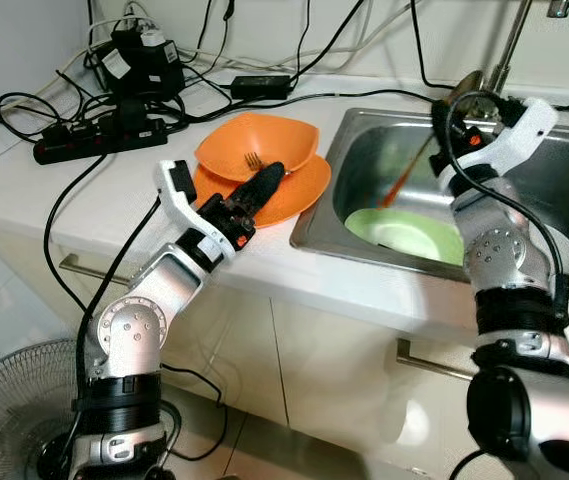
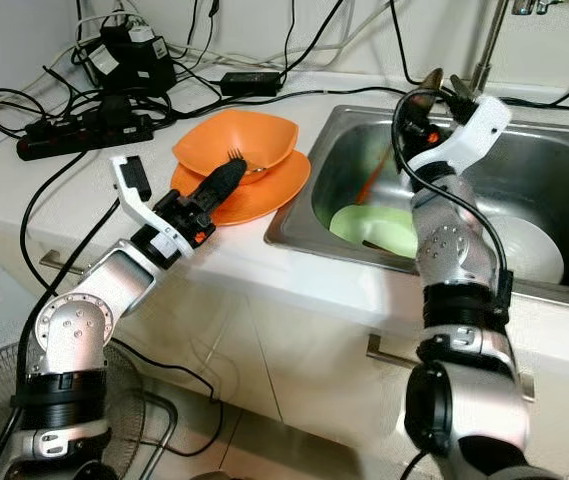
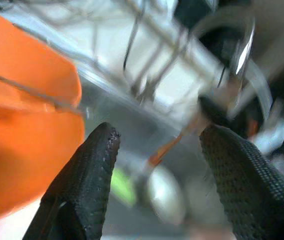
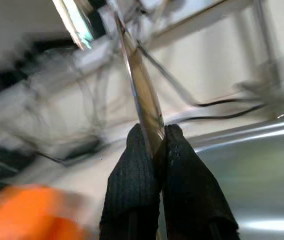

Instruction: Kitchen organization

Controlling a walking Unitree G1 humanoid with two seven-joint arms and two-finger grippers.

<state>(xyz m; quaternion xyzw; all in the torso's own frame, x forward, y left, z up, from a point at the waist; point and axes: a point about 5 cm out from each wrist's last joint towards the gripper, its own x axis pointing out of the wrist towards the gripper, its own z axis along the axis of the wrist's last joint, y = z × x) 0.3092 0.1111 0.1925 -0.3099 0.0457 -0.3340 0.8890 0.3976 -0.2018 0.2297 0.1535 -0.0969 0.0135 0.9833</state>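
Above the sink (image 1: 364,140), right hand (image 4: 151,145) pinches a metal utensil (image 4: 139,85).

No legible text, brand, number or sign anywhere. Pale labels on the black power adapter (image 1: 144,55), on the counter well beyond the left gripper (image 1: 264,183), are too small and blurred to read. Nothing printed visible on the orange bowl (image 1: 259,145) just under that gripper, nor on the green plate (image 1: 404,232) in the sink (image 1: 364,130) below the right gripper (image 4: 154,145). Both wrist views are motion-blurred; no lettering can be made out.
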